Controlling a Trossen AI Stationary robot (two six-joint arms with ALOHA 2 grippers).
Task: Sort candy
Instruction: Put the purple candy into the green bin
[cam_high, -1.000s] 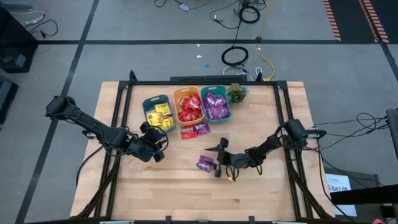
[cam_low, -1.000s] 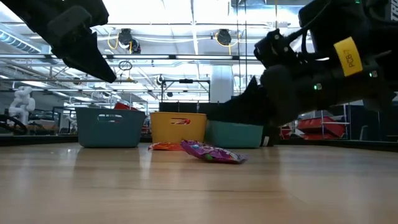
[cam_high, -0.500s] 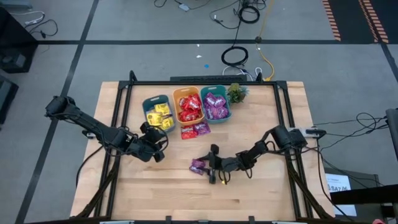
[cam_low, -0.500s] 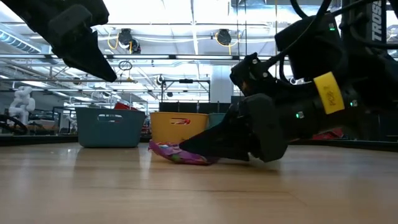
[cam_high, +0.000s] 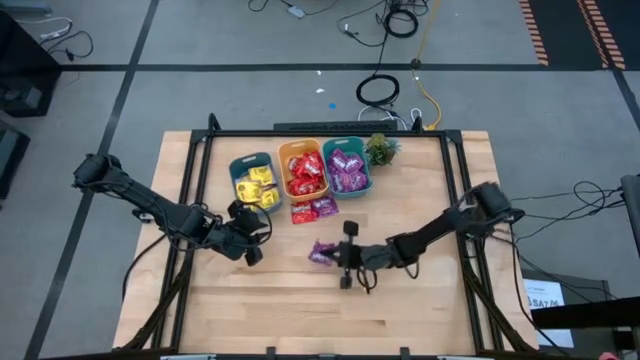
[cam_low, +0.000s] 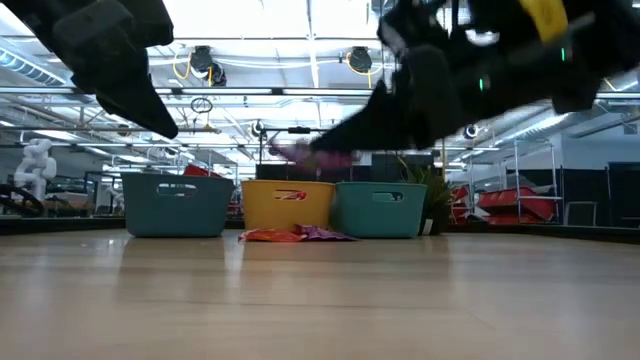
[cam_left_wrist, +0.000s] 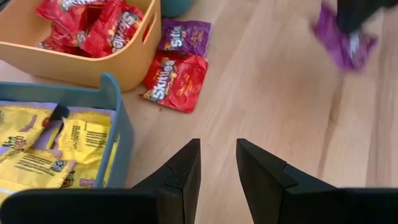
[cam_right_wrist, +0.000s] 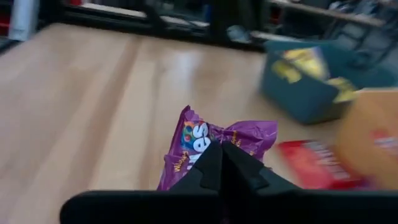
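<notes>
We see the right tool (cam_right_wrist: 221, 163) pinched on a purple candy packet (cam_right_wrist: 211, 146), lifted clear of the bench (cam_high: 420, 310). Beyond it lie a red packet (cam_left_wrist: 172, 81) and a purple one (cam_left_wrist: 184, 37) — just before the orange bin (cam_high: 304, 172). The left tool (cam_left_wrist: 217, 168) hangs beside the teal bin of yellow candy (cam_high: 254, 182), fingers narrowly apart, empty.

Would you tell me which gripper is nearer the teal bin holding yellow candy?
Left. The left gripper hovers just beside that bin; the right gripper, clamping a purple packet, is farther off at mid-table.

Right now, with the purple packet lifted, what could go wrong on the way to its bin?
The right tool pinches the purple Skittles packet only at its edge; it might slip out. Loose red and purple packets lie before the orange bin; a low pass could scatter them.
</notes>
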